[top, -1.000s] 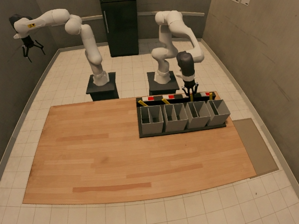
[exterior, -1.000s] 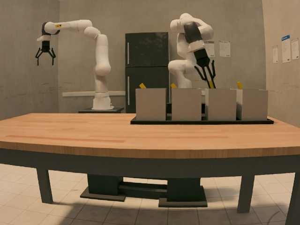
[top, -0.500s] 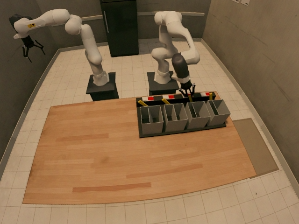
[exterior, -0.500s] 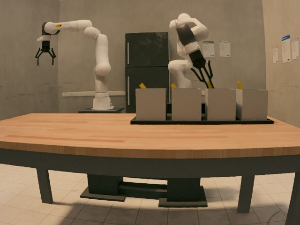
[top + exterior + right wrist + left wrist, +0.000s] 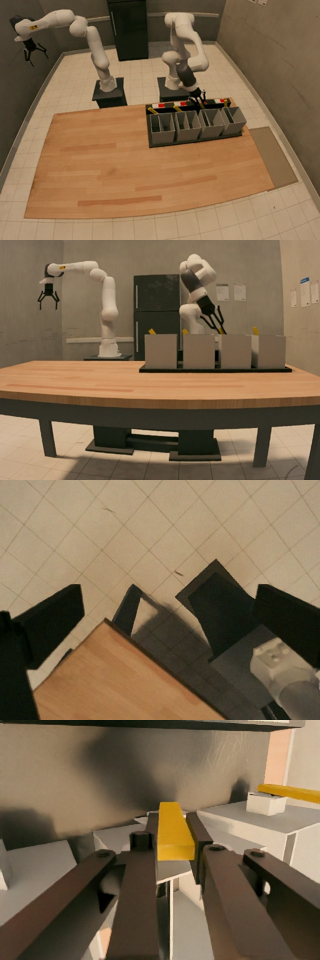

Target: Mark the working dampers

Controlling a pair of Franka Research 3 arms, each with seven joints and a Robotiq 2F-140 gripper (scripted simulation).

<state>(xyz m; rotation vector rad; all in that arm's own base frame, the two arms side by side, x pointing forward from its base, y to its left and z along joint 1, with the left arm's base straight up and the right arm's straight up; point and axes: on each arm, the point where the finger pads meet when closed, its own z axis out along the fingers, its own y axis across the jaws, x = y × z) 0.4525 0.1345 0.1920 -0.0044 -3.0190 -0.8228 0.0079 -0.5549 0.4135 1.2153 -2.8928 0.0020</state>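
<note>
The left hand [image 5: 198,102] [image 5: 221,333] [image 5: 171,828] grips the yellow lever [image 5: 202,105] [image 5: 221,330] [image 5: 173,832] of the third box [image 5: 211,124] [image 5: 234,351]; the right hand [image 5: 40,56] [image 5: 48,308] [image 5: 169,599] is wide. All four boxes stand on the counter [image 5: 124,165] [image 5: 155,384] [image 5: 125,680], each holding an upright plate.

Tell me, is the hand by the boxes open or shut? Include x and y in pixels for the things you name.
The left hand [image 5: 201,104] [image 5: 222,333] [image 5: 171,828] is shut on a yellow lever [image 5: 221,330] [image 5: 175,830]: its fingers press both sides.
</note>
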